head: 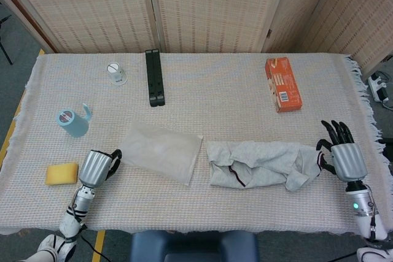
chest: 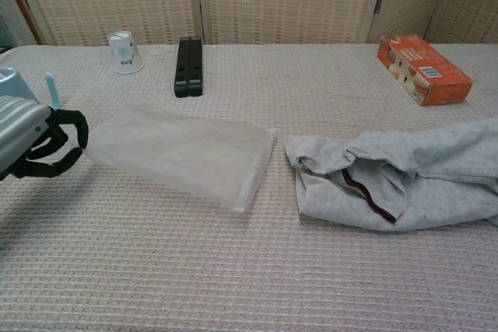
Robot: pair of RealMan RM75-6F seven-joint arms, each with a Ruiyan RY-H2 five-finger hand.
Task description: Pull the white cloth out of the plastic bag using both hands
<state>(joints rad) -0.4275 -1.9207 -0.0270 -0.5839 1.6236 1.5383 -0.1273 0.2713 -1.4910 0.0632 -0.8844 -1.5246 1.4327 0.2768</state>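
The clear plastic bag [head: 161, 150] lies flat and empty on the woven table cover, left of centre. My left hand [head: 97, 167] pinches its left edge; the chest view shows the curled fingers [chest: 54, 141] closed on the bag [chest: 183, 153]. The white cloth [head: 258, 162] lies crumpled to the right of the bag, fully outside it, with a small gap between them. My right hand [head: 344, 154] holds the cloth's right end, upper fingers spread. The chest view shows the cloth [chest: 397, 184] with a dark-striped hem but not the right hand.
A blue mug [head: 73, 122] and a yellow sponge [head: 62, 173] sit at the left near my left hand. A white cup [head: 115, 73] and a black bar [head: 154, 77] lie at the back. An orange box [head: 282, 84] is at the back right.
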